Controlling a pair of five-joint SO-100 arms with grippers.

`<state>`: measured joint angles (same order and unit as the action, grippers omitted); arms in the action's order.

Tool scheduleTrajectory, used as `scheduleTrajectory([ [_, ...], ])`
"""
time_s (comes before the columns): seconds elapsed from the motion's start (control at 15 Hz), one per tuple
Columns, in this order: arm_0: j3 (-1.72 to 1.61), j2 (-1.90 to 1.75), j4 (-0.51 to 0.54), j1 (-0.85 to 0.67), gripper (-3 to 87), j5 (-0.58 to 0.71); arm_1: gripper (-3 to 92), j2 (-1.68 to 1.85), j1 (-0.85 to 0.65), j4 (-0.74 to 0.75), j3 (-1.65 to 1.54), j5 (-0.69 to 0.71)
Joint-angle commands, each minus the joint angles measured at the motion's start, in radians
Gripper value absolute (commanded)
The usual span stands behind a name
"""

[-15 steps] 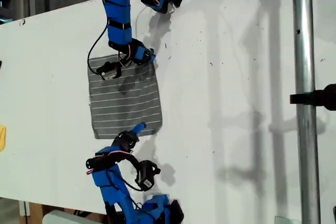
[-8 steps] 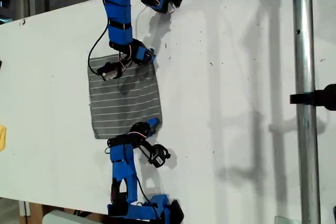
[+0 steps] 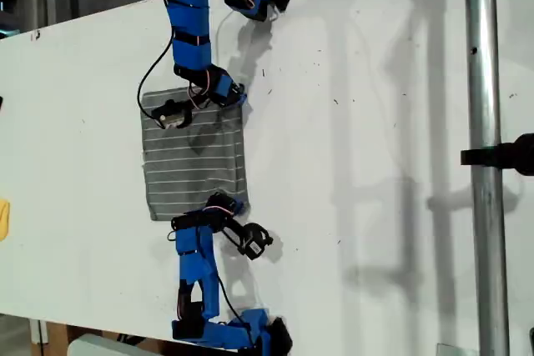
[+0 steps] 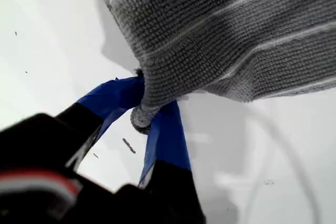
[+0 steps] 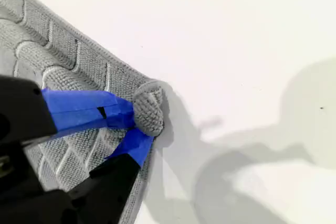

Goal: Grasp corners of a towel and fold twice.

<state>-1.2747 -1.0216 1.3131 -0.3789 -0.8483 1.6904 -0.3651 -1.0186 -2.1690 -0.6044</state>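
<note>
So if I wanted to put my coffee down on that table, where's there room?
The wide bare stretch of the white table between the dark grey striped towel and the metal pole is free. Around the towel it is crowded with both blue arms.

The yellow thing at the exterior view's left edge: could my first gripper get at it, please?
Probably not: my first gripper is shut on a towel corner, far from the yellow thing.

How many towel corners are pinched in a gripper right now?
2. My first gripper pinches one corner of the towel; my second gripper pinches another corner. The other corners lie free on the table.
</note>
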Motion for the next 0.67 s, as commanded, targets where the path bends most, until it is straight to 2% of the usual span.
scheduleTrajectory([
  [0.0,0.077,-0.044,0.084,0.038,-2.8,-0.026,-0.3,0.104,0.034,-0.054,0.026,-0.041],
  [0.33,0.043,-0.288,0.196,0.273,-2.8,-0.215,-0.3,0.36,0.272,-0.196,0.032,-0.227],
  [0.6,-0.098,-0.485,0.199,0.5,-2.8,-0.465,-0.3,0.377,0.551,-0.232,0.103,-0.383],
])
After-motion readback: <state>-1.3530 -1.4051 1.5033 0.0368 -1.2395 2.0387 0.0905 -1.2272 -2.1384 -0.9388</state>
